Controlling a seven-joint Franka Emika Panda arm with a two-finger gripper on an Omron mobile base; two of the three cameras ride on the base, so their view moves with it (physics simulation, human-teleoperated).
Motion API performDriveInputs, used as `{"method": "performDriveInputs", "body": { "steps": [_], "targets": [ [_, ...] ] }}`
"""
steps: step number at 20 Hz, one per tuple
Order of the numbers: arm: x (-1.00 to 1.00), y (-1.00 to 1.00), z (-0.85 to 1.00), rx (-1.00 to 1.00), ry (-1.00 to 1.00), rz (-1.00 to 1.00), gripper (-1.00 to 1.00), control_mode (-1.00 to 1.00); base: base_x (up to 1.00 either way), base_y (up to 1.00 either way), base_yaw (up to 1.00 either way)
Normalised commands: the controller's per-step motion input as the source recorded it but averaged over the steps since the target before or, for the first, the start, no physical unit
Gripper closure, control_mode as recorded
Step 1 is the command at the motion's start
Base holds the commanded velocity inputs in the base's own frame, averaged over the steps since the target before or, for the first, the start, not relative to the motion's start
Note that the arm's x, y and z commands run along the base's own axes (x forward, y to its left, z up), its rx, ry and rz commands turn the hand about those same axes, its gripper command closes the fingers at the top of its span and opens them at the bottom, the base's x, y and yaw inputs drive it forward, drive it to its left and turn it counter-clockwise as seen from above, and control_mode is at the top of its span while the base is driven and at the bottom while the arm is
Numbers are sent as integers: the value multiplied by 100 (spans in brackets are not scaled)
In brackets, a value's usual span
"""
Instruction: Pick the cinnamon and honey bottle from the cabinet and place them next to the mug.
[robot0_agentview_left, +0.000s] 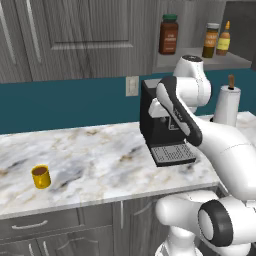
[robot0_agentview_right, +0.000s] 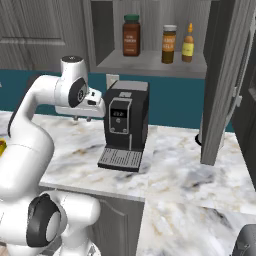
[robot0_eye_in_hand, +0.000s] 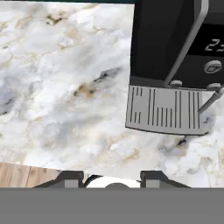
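Left base view, left to right: mug (robot0_agentview_left: 41, 176) sits on the marble bench (robot0_agentview_left: 90, 155) near its front edge, well apart from everything else. Grey cabinet (robot0_agentview_left: 75, 35) doors run along the wall above a teal backsplash, with a wall outlet (robot0_agentview_left: 132, 85) just left of the coffee machine (robot0_agentview_left: 160, 127). The machine stands on the bench, its drip tray toward the front. Above it, in the cabinet's open niche, a red-brown jar (robot0_agentview_left: 168, 34) with green lid stands at the left, then the cinnamon (robot0_agentview_left: 211, 40), then the honey bottle (robot0_agentview_left: 223, 38) just beside it; all three upright on the shelf. A paper towel roll (robot0_agentview_left: 227, 102) stands at the far right of the bench. The arm crosses in front of the machine. Right base view: an open cabinet door (robot0_agentview_right: 225, 75) hangs to the right of the niche. Hand view: the pincer (robot0_eye_in_hand: 112, 177) points down at bare bench left of the drip tray, the two tips set apart with nothing between them, released.
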Motion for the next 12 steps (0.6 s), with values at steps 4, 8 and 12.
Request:
{"method": "performDriveInputs", "body": {
  "steps": [4, 8, 12],
  "targets": [
    [-18, -15, -2, 0, -17, -8, -100, -100, 0, 0, 0],
    [-55, -26, 64, -5, -53, -14, -100, -100, 0, 0, 0],
    [-43, -41, 100, -9, -60, -14, -100, -100, 0, 0, 0]
  ]
}}
